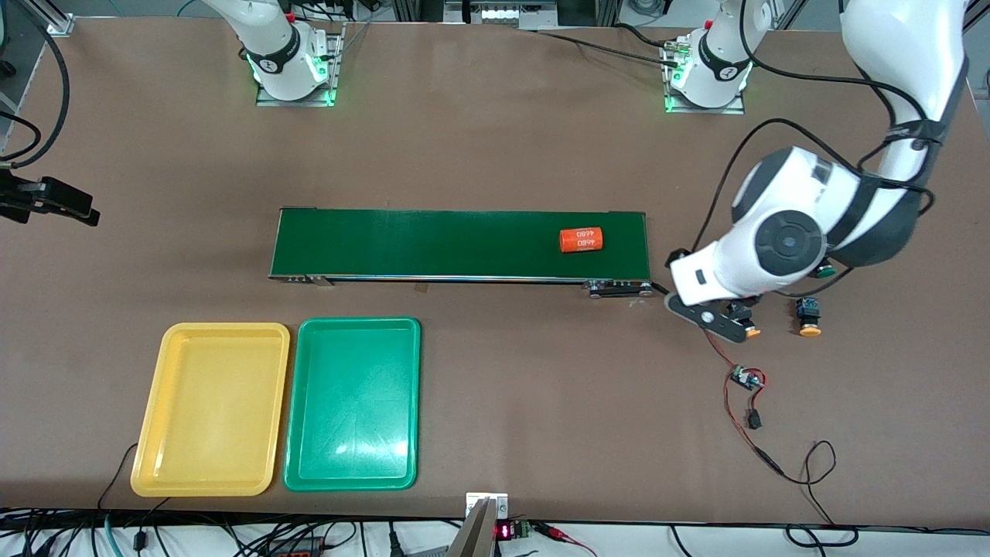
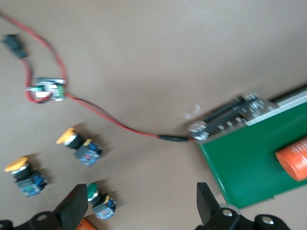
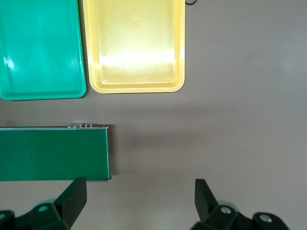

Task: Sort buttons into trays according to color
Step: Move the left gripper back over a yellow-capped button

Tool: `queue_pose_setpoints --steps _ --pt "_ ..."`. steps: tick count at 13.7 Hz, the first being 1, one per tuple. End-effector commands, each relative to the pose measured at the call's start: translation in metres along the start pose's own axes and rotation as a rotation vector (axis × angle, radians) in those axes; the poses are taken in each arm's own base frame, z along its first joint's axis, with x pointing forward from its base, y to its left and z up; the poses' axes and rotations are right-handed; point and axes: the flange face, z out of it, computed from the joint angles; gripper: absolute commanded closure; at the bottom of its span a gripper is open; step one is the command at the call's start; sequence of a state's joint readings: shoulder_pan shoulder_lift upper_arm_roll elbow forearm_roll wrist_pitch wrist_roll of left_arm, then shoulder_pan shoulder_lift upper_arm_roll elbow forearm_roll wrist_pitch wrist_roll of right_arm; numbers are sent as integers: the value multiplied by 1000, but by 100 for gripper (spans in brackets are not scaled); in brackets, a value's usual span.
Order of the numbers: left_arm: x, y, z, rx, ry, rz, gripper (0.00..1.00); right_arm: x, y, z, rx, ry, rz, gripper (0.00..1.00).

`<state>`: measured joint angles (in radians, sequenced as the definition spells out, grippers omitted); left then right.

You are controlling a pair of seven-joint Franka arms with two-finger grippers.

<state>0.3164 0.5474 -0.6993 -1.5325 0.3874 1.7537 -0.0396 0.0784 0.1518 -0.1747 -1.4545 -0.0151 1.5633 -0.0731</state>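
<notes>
Three buttons lie on the table at the left arm's end. Two are orange-capped (image 2: 76,145) (image 2: 25,175) and one is green-capped (image 2: 98,197). In the front view one orange button (image 1: 810,317) stands free. Another orange button (image 1: 747,329) and the green button (image 1: 826,271) peek from under the left arm's wrist. My left gripper (image 2: 139,206) hangs open over them with nothing held, and the green button shows close to one finger (image 2: 73,207). The yellow tray (image 1: 209,402) and green tray (image 1: 352,402) lie empty side by side near the front camera. My right gripper (image 3: 139,201) is open over bare table by the conveyor's end.
A long dark-green conveyor belt (image 1: 433,244) crosses the middle and carries an orange cylinder (image 1: 581,240). A small circuit board (image 1: 746,379) with a red wire lies near the buttons. Something orange (image 2: 86,224) shows beside the left gripper's finger. A black clamp (image 1: 54,199) sticks in at the right arm's end.
</notes>
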Motion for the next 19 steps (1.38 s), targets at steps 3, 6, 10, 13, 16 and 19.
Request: queue_pose_setpoints --steps 3,6,10,13,16,19 --pt "3 -78 1 -2 10 -152 0 -4 4 -1 15 10 20 0" --pt "-2 -102 42 -3 -57 -189 0 -3 5 0 15 11 23 0" --pt "-9 -129 101 -35 -68 -394 0 -1 3 -1 13 28 19 0" --pt "-15 -126 138 -55 -30 -522 3 -2 4 2 12 22 20 0" --pt "-24 -133 177 -93 63 -545 3 -1 2 2 12 22 15 0" --pt "-44 -138 209 -123 89 -565 3 -1 2 2 12 25 15 0"
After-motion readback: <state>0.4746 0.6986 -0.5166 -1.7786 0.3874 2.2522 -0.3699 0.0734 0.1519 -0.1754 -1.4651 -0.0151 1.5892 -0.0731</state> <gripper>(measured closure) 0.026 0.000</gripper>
